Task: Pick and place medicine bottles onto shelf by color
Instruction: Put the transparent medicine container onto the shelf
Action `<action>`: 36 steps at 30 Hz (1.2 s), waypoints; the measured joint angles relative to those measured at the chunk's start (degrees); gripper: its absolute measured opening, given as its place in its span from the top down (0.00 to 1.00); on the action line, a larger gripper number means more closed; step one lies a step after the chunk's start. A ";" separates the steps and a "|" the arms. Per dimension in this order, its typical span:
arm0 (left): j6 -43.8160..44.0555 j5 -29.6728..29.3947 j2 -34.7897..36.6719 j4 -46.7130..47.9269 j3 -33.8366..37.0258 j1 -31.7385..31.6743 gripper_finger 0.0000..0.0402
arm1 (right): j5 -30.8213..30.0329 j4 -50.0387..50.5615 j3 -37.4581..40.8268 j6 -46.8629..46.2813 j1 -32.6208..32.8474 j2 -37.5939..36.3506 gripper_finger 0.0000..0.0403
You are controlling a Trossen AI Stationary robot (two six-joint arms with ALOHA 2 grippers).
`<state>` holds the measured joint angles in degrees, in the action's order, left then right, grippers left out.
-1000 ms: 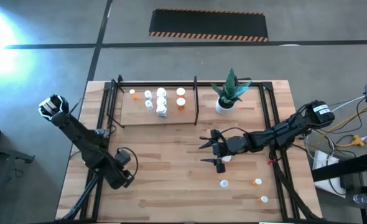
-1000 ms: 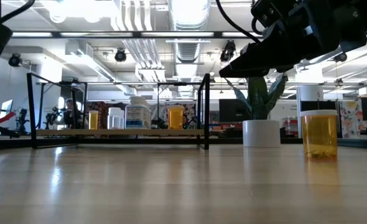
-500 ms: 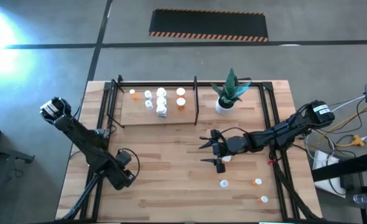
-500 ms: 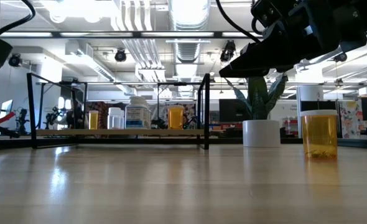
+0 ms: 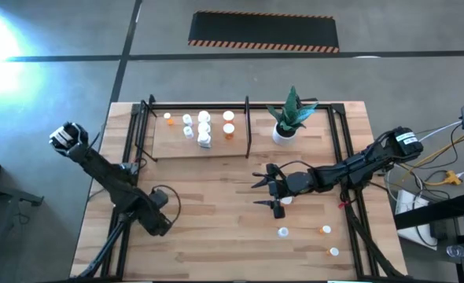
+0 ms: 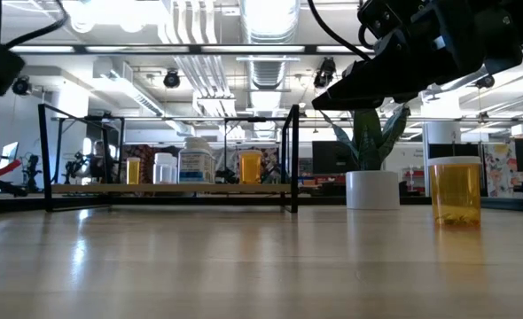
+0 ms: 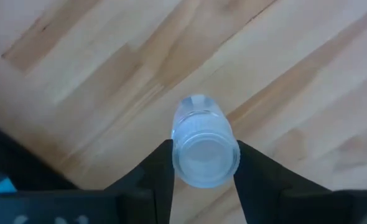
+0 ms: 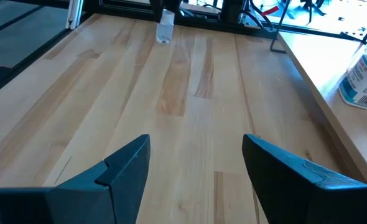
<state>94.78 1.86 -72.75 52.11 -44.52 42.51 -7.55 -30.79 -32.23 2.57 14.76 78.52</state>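
My left gripper (image 7: 204, 177) hangs over the near-left part of the table (image 5: 157, 216), shut on a small clear-white bottle (image 7: 199, 134), which also shows far off in the right wrist view (image 8: 165, 28). My right gripper (image 5: 262, 192) hovers mid-table, open, its fingers wide apart (image 8: 196, 168) and touching nothing. An orange bottle (image 5: 285, 200) stands under its wrist. Three loose bottles stand near the right front: white (image 5: 283, 232), orange (image 5: 325, 229), orange (image 5: 334, 251). The shelf (image 5: 169, 149) at the far edge holds several white and orange bottles (image 5: 204, 130). My left gripper pinches the bottle's capped end (image 7: 205, 163) between its two fingers (image 7: 162, 171), coming from above and pointing down. The bottle hangs upright below the fingers, body toward the table. I cannot tell whether its base touches the wood.
A white pot with a green plant (image 5: 287, 126) stands right of the shelf's upright divider (image 5: 248, 126). Black frame tubes run along the table's left (image 5: 134, 141) and right (image 5: 346, 157) sides. In the low view an orange bottle (image 6: 455, 190) stands close by. Bare wood lies between the grippers.
My left arm has shifted slightly, its gripper closing on the bottle. The right arm and the loose bottles have kept still.
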 joint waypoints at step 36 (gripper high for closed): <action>-68.41 -17.14 -17.59 11.35 -23.67 -62.20 0.68 | 0.00 0.09 0.00 -0.66 0.00 0.00 0.39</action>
<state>26.37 -15.28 -90.35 63.46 -68.18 -19.68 -7.55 -30.70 -32.23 1.91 14.76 78.52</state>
